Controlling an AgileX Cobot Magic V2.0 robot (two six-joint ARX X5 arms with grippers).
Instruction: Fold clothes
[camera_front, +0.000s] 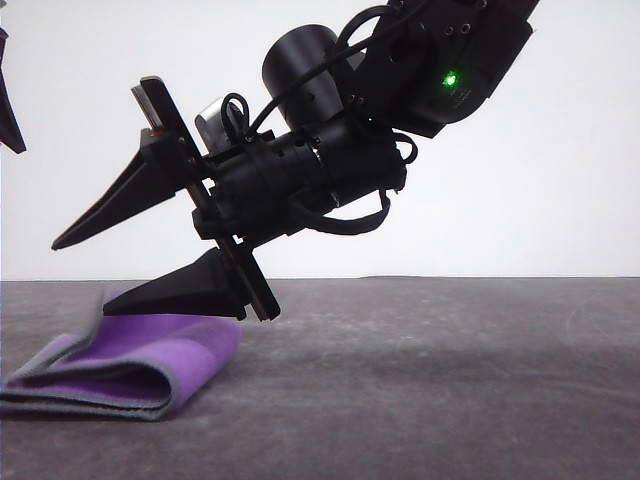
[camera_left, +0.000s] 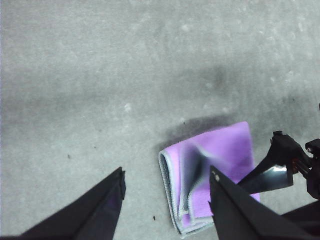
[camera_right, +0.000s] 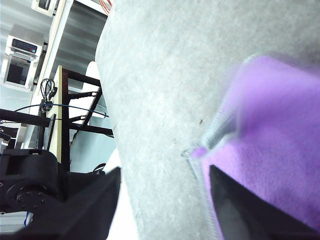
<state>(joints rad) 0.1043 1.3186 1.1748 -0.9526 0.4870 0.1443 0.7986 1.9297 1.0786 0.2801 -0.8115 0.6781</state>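
Cloth (camera_front: 120, 365) lies folded at the left end of the grey table (camera_front: 450, 380), near the front edge in the front view; purple face out, light grey stitched edging along the layers, rounded fold facing right. Left wrist view: cloth (camera_left: 210, 170) flat on the table (camera_left: 100, 75), a motion-blurred flap over its middle, stacked edges on one side. Left gripper (camera_left: 167, 200) hangs above the table, fingers spread wide, nothing between them; one finger overlaps the cloth in that view, contact can't be told. Front view shows a dark tip at the far left edge, too cropped to identify. Right gripper (camera_front: 95, 268) comes in from upper right, pointing left and down, fingers wide apart, lower finger tip (camera_front: 125, 302) just above the cloth's top layer, holding nothing. Right wrist view: right gripper (camera_right: 165, 200) fingers wide, cloth (camera_right: 270, 150) purple and blurred beside one finger, its corner with grey edging on the table (camera_right: 165, 75). Green LED (camera_front: 450, 77) lit on the right arm.
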